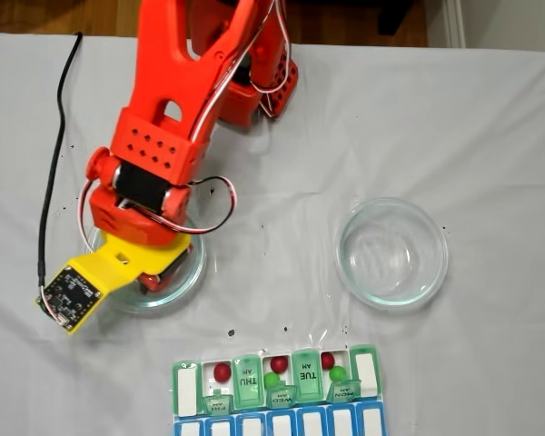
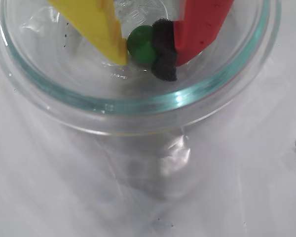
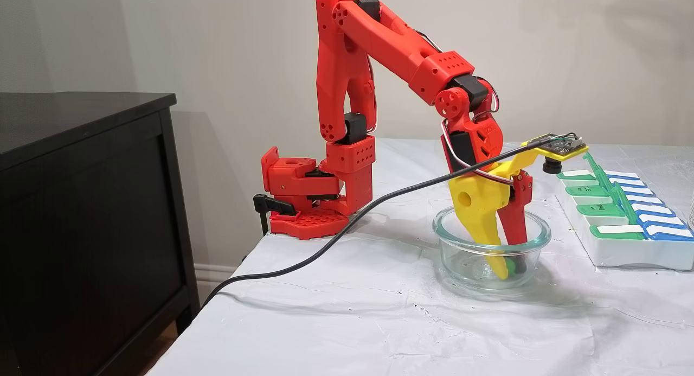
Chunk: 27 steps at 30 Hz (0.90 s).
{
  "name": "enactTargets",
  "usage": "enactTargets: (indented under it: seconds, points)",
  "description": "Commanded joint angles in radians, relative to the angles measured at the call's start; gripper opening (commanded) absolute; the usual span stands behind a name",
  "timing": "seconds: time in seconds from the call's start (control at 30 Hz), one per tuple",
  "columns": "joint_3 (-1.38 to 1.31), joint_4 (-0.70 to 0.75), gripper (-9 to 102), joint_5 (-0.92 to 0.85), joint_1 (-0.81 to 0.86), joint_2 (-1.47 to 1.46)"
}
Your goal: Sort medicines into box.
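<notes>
In the wrist view my gripper [image 2: 145, 55] reaches down into a round clear glass dish [image 2: 138, 105] and is shut on a green pill [image 2: 139, 43]. The pill is pinched between the yellow finger [image 2: 101, 27] and the black pad of the red finger [image 2: 200, 24]. From the side, in a fixed view, the gripper [image 3: 508, 267] stands at the bottom of the dish [image 3: 440, 230] with the green pill [image 3: 513, 266] at its tips. The box [image 1: 251, 387] lies at the near table edge with lids up. Three red pills [image 1: 222, 372] and two green pills [image 1: 272, 381] rest in its compartments.
A second, empty glass dish [image 1: 347, 227] sits right of the arm in a fixed view. A black cable [image 1: 54, 163] runs along the left side of the white cloth. A dark cabinet [image 3: 81, 202] stands beside the table. The box [image 3: 623, 256] is right of the dish.
</notes>
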Motion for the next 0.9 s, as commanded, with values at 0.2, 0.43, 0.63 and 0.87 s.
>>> enactTargets:
  seconds: [0.2,0.43,0.63,0.87]
  points:
    - [-0.066,0.066,0,0.222,-0.095,0.359]
    - [-0.179,0.034,0,0.531,-0.172,0.316]
    - [-0.273,-0.083,0,0.753,-0.236,0.161]
    - [-0.443,-0.112,0,0.813,-0.272,-0.08]
